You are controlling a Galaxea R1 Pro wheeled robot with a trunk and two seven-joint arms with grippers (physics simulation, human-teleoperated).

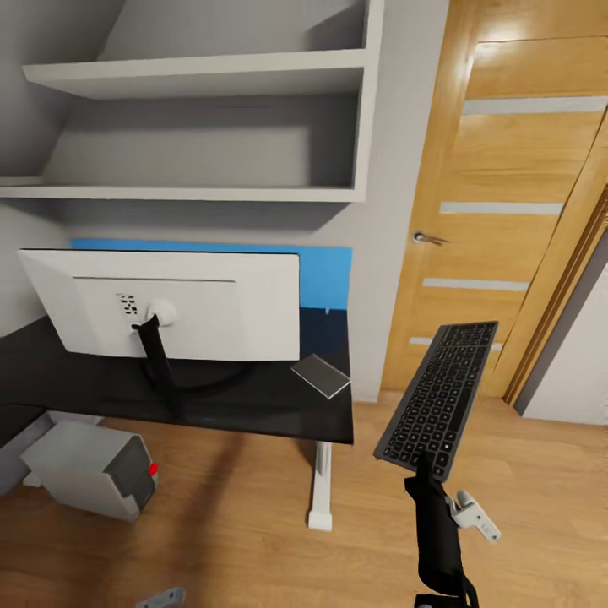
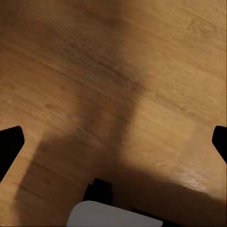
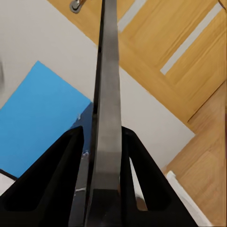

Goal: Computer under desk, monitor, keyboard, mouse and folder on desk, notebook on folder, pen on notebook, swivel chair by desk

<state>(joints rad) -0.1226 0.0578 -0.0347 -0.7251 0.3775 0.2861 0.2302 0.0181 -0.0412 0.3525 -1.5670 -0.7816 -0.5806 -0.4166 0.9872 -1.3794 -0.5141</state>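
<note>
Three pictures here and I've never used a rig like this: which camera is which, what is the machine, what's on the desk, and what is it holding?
The machine is a wheeled robot with two arms, shown in a computer simulation. The big picture comes from a camera on its head, looking forward and down. The other two come from cameras near each arm's fingers.

In the head picture, a black desk stands against the wall. On it sit a white monitor, seen from the back, and a small flat grey thing I cannot identify. A grey computer lies on the floor under the desk.

The right gripper holds a dark keyboard by its lower end, in the air to the right of the desk. In the right wrist picture you see that keyboard edge-on between the two fingers.

The left wrist picture shows wooden floor; the fingers stand wide apart with nothing between them.
</note>
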